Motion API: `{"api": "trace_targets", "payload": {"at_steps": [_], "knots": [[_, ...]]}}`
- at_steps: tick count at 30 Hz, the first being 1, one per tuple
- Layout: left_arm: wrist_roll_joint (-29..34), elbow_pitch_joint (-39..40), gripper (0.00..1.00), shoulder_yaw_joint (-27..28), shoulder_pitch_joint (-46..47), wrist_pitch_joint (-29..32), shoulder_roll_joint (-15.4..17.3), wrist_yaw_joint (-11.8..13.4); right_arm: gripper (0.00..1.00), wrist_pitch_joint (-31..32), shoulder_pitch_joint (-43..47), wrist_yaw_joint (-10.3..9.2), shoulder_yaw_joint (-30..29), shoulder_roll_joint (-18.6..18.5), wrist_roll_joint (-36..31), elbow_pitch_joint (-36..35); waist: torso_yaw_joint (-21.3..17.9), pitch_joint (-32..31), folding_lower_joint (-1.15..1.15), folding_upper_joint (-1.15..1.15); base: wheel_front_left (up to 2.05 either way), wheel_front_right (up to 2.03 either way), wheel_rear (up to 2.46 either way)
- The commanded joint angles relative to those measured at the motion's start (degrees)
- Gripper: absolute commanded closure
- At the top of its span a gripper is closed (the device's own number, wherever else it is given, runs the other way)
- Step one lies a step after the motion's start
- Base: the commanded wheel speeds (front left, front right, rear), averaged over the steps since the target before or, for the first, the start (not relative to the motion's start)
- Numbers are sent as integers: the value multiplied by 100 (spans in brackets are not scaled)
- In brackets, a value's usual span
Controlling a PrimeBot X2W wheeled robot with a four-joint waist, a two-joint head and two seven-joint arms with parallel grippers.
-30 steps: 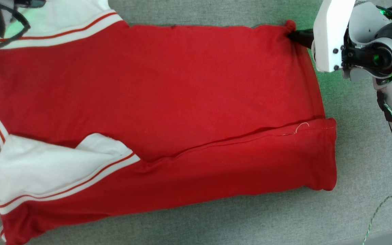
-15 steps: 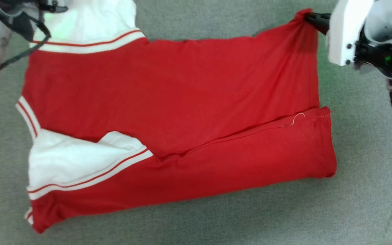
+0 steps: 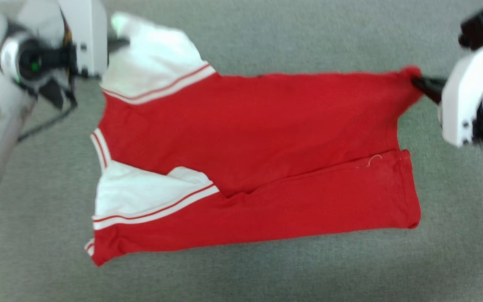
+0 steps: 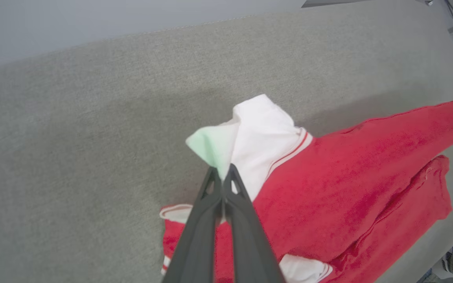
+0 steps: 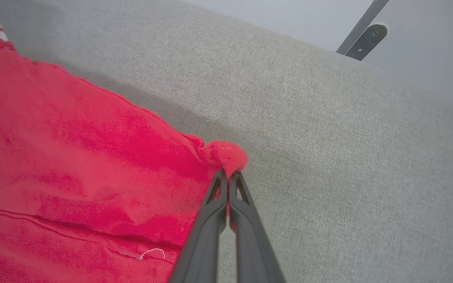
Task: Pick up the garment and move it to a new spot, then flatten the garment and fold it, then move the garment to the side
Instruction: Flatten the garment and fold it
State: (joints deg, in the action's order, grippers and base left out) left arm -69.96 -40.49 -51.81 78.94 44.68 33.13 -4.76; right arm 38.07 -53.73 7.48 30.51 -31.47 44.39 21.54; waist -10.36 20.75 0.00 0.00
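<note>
Red knit garment [image 3: 266, 138], grey woven surface [image 3: 266, 33]

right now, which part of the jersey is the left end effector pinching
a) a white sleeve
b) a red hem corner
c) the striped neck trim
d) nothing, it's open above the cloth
a: in the left wrist view the left end effector is shut on the white sleeve of the jersey, while the right end effector grips a red corner.
</note>
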Motion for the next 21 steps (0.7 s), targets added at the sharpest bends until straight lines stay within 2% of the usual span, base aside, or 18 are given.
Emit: {"api": "trace_targets", "payload": {"at_steps": [1,7,12,17,21], "knots": [[-44,164,100,-24,-287,22,124,81,100,-17,274,1,-8,-159,67,-129,340,-447,0,0,0,0,0],[-321,1310,100,-40,-1376,24,675,515,100,58,1310,1,-292,-577,195,-613,504,-740,0,0,0,0,0],[-562,2182,100,-94,-2214,70,994,1068,100,139,1940,1,-575,-557,127,-817,569,-841,0,0,0,0,0],[-752,2503,100,-225,-2694,217,979,1518,100,317,2196,1,-736,-327,-30,-867,574,-848,0,0,0,0,0],[-709,2369,100,-348,-2767,321,839,1718,100,429,2161,1,-783,-111,-142,-854,537,-780,0,0,0,0,0]]}}
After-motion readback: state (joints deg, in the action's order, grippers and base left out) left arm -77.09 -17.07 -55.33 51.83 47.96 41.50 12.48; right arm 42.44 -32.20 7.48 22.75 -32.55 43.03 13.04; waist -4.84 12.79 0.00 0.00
